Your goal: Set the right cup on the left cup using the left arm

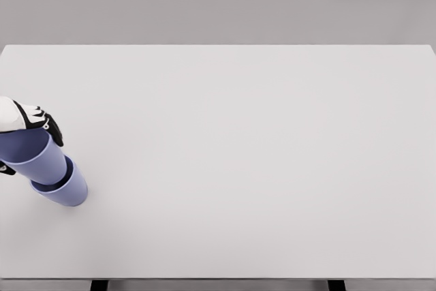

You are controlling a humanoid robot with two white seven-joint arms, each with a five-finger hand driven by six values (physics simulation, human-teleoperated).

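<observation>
Two lavender-blue cups show at the far left of the head view. The lower cup [70,189] stands on the white table [238,155]. The upper cup [37,158] is held with its base just above the lower cup's mouth. My left hand [27,134], white with black fingers, is curled around the upper cup's rim at the picture's left edge. Part of the hand is cut off by the frame. The right arm is out of view.
The white table spans the whole view, its far edge near the top and its front edge at the bottom. Two dark table legs [99,284] show below the front edge. A plain grey wall lies behind.
</observation>
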